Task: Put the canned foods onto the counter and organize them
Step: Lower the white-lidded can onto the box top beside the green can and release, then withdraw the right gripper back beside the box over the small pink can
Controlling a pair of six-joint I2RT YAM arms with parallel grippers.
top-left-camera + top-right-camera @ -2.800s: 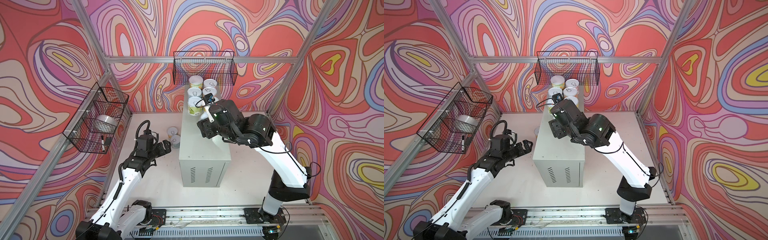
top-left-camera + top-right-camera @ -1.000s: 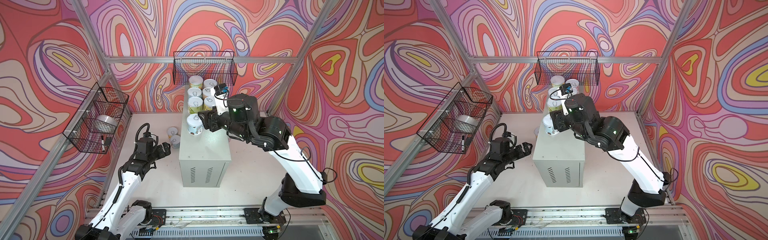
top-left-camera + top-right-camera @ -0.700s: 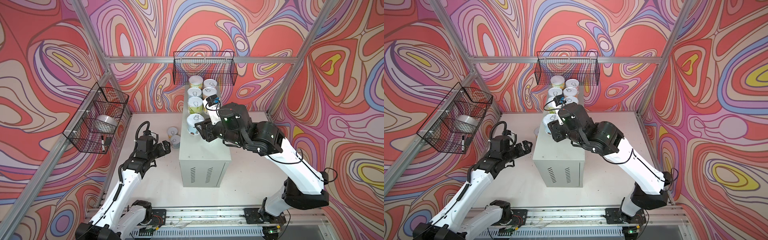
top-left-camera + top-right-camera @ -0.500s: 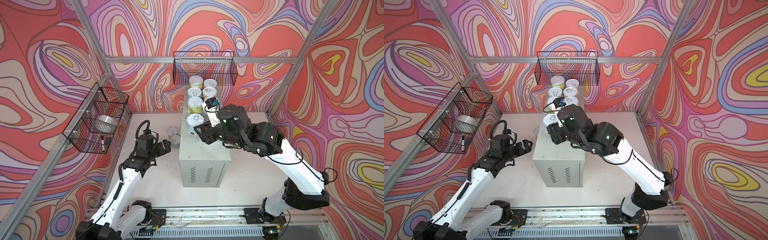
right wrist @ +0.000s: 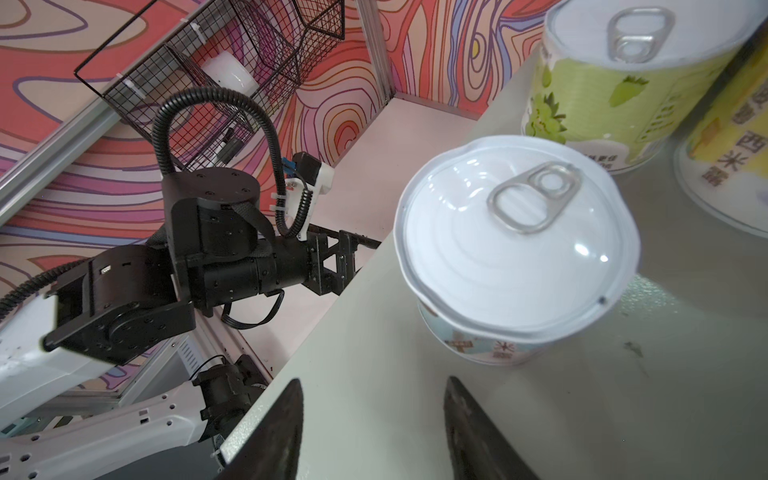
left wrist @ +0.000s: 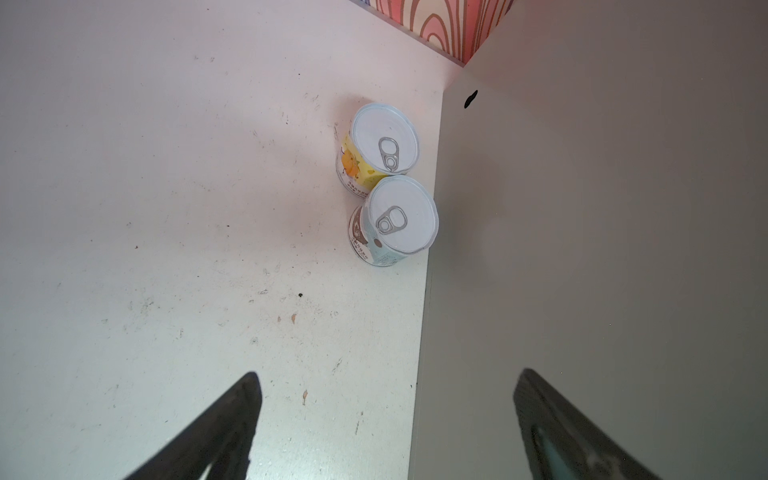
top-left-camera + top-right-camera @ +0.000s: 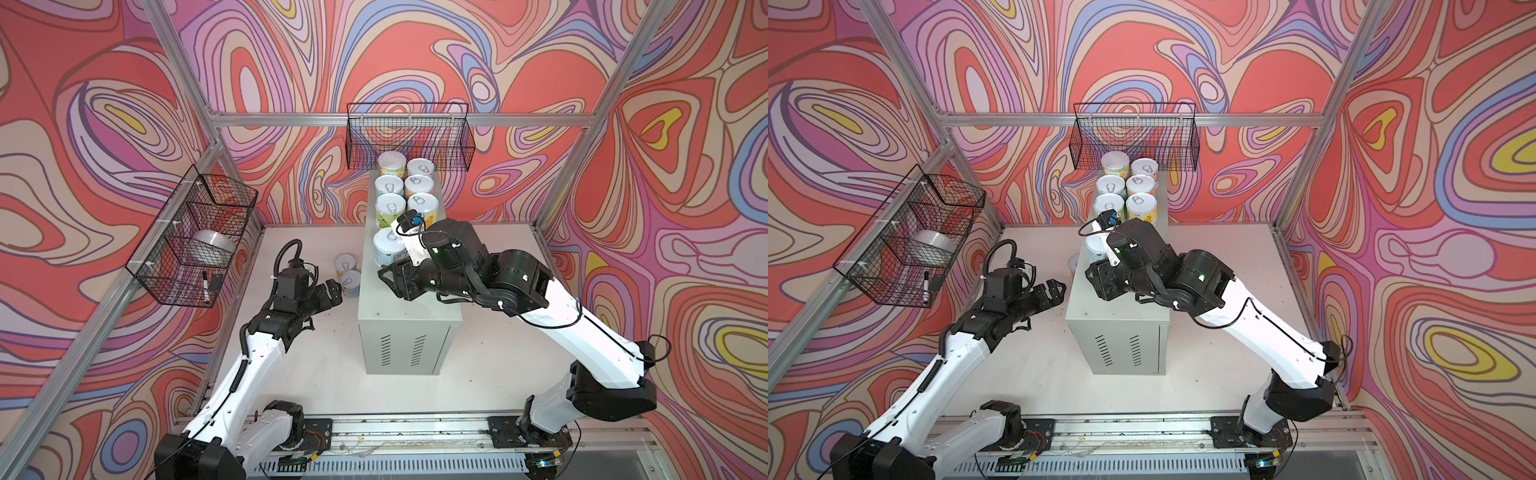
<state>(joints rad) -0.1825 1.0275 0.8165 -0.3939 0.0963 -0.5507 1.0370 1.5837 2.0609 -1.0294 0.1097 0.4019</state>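
While left claw (image 7: 332, 291) hangs beside counter (image 7: 399, 312), right claw (image 7: 388, 282) hovers above it.

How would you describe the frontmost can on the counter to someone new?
Find the tall grey cabinet in the middle. Six cans stand paired at its back. The frontmost can stands just before them, alone in its row and the only one there labelled pale blue.

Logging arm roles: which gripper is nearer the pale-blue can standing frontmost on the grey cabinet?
Right. The right gripper is over the cabinet top, just in front of the pale-blue can; the left gripper is lower, beside the cabinet's left side, above the tabletop.
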